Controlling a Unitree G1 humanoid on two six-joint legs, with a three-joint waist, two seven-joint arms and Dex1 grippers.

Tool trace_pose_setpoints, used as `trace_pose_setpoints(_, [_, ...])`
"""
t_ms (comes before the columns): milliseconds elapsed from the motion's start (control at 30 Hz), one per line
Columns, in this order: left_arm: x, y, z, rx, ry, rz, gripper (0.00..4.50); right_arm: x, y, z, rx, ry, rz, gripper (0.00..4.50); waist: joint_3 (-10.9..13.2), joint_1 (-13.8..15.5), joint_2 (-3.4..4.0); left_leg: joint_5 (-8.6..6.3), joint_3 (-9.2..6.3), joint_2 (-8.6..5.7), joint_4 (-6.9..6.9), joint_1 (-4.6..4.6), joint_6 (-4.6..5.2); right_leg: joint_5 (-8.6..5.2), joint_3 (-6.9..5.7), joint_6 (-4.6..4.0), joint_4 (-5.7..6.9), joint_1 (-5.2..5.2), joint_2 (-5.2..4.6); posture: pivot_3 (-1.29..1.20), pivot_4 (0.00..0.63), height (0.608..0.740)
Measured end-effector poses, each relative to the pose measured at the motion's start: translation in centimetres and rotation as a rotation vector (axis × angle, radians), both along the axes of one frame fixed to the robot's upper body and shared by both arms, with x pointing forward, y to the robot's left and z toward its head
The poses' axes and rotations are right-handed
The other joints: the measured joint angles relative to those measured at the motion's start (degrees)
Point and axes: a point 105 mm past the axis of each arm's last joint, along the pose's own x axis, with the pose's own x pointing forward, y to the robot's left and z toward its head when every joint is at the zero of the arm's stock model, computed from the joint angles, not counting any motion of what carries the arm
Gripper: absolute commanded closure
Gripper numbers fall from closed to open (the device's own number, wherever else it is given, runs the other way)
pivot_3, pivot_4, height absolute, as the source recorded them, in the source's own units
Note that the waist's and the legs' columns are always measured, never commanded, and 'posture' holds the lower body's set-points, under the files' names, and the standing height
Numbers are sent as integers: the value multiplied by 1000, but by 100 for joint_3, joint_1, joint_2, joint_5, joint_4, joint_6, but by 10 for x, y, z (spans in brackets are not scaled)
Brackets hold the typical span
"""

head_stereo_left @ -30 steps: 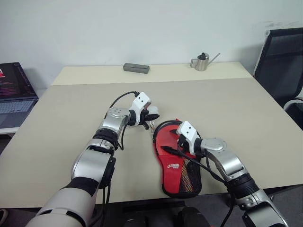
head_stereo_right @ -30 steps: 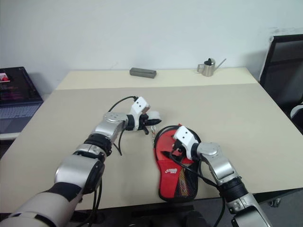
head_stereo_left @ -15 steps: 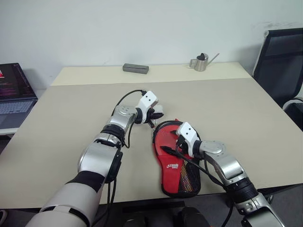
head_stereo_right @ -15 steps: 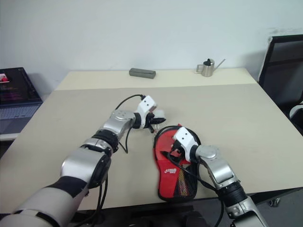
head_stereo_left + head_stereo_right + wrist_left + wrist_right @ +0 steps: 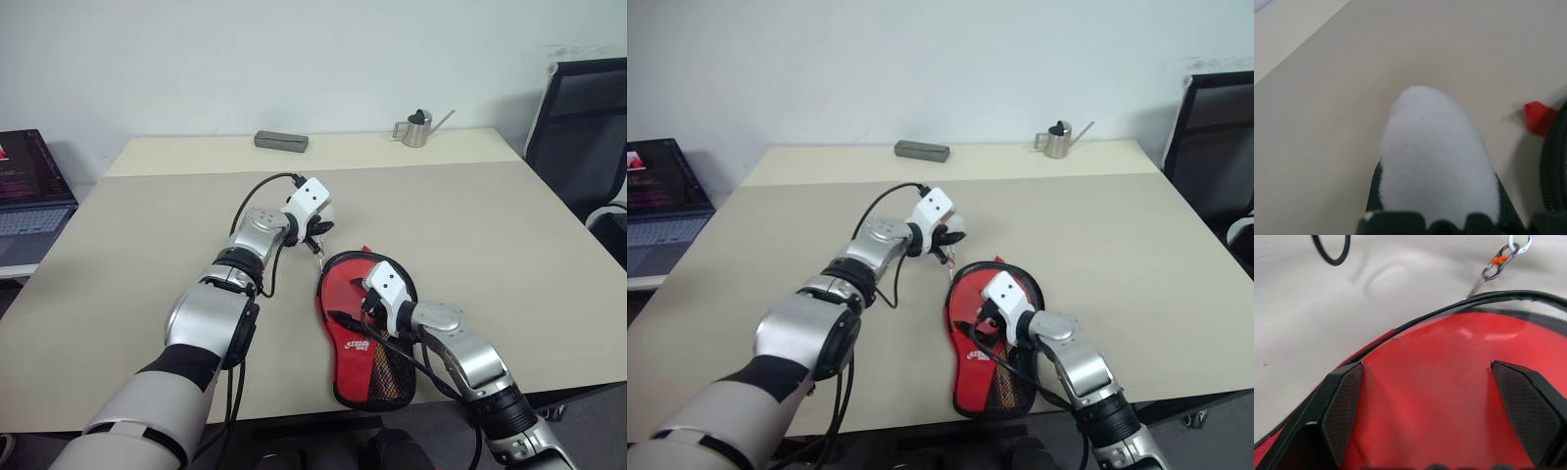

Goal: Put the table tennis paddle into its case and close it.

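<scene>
The case (image 5: pixel 370 345) lies flat near the table's front edge, red side up, its black mesh pocket toward me. The table tennis paddle is hidden from view. My left gripper (image 5: pixel 318 227) hovers just beyond the case's round end, shut on the white pompom charm (image 5: pixel 1436 164). A thin metal chain (image 5: pixel 1496 262) runs from the charm to the case's black zipper rim. My right gripper (image 5: pixel 1426 366) is open over the case's red round part, with its fingers (image 5: pixel 1342 404) spread wide above the fabric and nothing between them.
A grey rectangular box (image 5: pixel 281 141) and a small metal watering can (image 5: pixel 419 128) stand at the table's far edge. A laptop (image 5: pixel 24 186) sits off to the left and a black chair (image 5: pixel 585 117) to the right. A black cable (image 5: pixel 1330 252) loops near the case.
My left gripper has lifted and shifted a little away from me and to the right, carrying the pompom. My right gripper has drawn back slightly along the case toward me.
</scene>
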Motion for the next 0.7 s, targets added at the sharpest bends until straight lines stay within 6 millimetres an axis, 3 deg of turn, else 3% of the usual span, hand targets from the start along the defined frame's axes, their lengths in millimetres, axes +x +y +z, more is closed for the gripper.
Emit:
trace_pose_setpoints(200, [2, -4, -1, -1, -10, 21, 4007, -6, -2, 1, -4, 5, -12, 0, 1, 16, -1, -2, -1, 0, -5, -7, -1, -3, -4, 5, -12, 0, -3, 0, 150, 740])
trace_pose_setpoints(700, [-2, -50, 10, 18, -60, -55, 4008, -16, -5, 4, -9, 5, -33, 0, 0, 36, -1, -20, -18, -2, -15, -49, 5, -7, -14, 12, -66, -19, -5, 0, 150, 740])
